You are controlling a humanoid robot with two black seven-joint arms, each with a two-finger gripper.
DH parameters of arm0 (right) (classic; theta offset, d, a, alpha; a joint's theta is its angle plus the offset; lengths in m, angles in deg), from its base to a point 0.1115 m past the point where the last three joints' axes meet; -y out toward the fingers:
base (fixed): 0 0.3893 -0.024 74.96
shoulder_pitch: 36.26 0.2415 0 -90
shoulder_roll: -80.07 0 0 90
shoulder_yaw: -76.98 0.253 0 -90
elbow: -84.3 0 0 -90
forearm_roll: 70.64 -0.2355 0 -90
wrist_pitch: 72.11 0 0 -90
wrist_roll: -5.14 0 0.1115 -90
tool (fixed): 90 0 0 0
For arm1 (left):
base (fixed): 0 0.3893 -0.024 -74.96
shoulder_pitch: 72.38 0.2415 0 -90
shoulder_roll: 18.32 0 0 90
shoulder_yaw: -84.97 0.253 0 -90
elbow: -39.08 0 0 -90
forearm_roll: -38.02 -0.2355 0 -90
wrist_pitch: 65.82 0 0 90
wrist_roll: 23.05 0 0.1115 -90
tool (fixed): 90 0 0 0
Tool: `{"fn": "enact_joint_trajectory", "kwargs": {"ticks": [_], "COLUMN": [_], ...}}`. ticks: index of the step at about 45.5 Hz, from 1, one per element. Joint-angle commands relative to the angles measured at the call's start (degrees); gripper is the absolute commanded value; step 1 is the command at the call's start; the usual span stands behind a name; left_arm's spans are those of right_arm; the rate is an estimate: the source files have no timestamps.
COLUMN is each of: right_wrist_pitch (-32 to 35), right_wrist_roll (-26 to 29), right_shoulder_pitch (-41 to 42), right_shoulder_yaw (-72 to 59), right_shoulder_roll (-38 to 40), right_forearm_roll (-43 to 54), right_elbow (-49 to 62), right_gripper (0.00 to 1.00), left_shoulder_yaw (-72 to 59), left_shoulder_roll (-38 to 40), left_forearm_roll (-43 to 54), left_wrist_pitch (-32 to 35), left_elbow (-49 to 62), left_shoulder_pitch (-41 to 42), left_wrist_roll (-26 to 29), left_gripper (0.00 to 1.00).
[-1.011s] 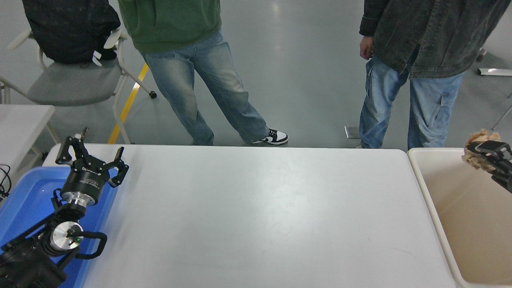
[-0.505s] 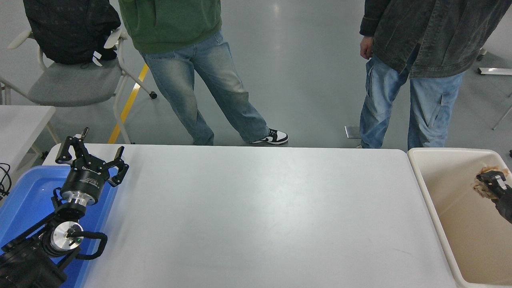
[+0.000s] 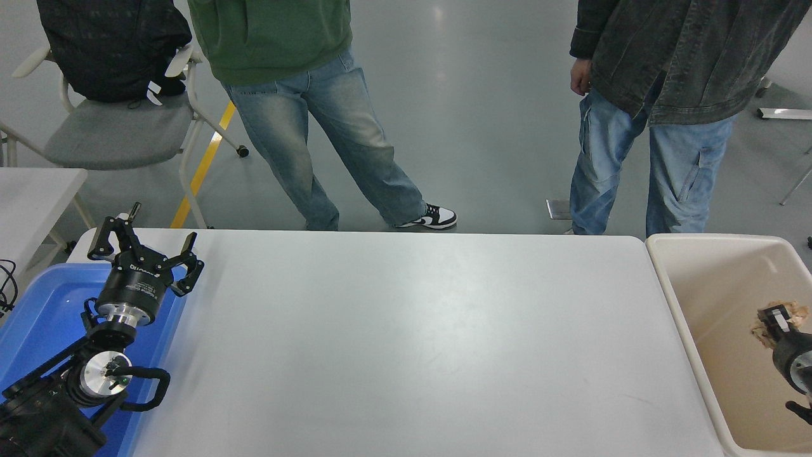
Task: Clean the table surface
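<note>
Right pincer (image 3: 775,320) grips a tan wad (image 3: 777,317) inside the bin (image 3: 698,298), beside the matte white table surface (image 3: 412,343)

The table surface (image 3: 406,343) is a wide white rectangle (matte, rounded corners), lying flat across the view.

head view — high, robot's side | faces forward-down over table surface (image 3: 406,343) (only view)

The wide white rectangular tabletop (image 3: 406,343) lies between a blue plastic tray (image 3: 38,317) at its left and a beige plastic bin (image 3: 704,298) at its right. Two people stand behind its far edge, with a grey-seated chair (image 3: 108,130) at far left.
</note>
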Motion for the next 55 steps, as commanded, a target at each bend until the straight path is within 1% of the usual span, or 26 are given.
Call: {"fn": "enact_joint_trajectory", "kwargs": {"ticks": [1, 14, 15, 16, 17, 18, 21, 47, 55], "right_wrist_pitch": [-4.1, -5.68, -6.2, -6.9, -9.26, -10.59, -12.45, -12.01, -9.64], "right_wrist_roll": [0.78, 0.78, 0.69, 0.6, 0.6, 0.69, 0.6, 0.69, 0.69], "right_shoulder_pitch": [-0.53, -0.35, -0.35, -0.26, -0.26, -0.26, -0.26, 0.0, 0.61], "right_shoulder_yaw": [0.74, 0.04, 0.3, 0.48, 0.74, 0.66, -0.14, -0.14, 0.39], "right_shoulder_roll": [-1.29, -1.29, -1.29, -1.29, -1.29, -1.29, -1.29, -1.12, 0.11], "right_forearm_roll": [-2.43, -2.35, -2.35, -2.35, -2.35, -2.43, -2.35, -2.35, -2.35], "right_elbow": [0.49, 0.49, 0.49, 0.49, 0.58, 0.49, 0.4, 0.4, 0.4], "right_gripper": [0.0, 0.0, 0.06, 0.3, 0.88, 1.0, 1.0, 1.0, 0.99], "left_shoulder_yaw": [0.0, 0.0, 0.0, 0.0, 0.0, 0.0, 0.0, 0.0, 0.0], "left_shoulder_roll": [0.0, 0.0, 0.0, 0.0, 0.0, 0.0, 0.0, 0.0, 0.0], "left_forearm_roll": [0.0, 0.0, 0.0, 0.0, 0.0, 0.0, 0.0, 0.0, 0.0], "left_wrist_pitch": [0.0, 0.0, 0.0, 0.0, 0.0, 0.0, 0.0, 0.0, 0.0], "left_elbow": [0.0, 0.0, 0.0, 0.0, 0.0, 0.0, 0.0, 0.0, 0.0], "left_shoulder_pitch": [0.0, 0.0, 0.0, 0.0, 0.0, 0.0, 0.0, 0.0, 0.0], "left_wrist_roll": [0.0, 0.0, 0.0, 0.0, 0.0, 0.0, 0.0, 0.0, 0.0], "left_gripper": [0.99, 0.99, 0.99, 0.99, 0.99, 0.99, 0.99, 0.99, 0.99]}}
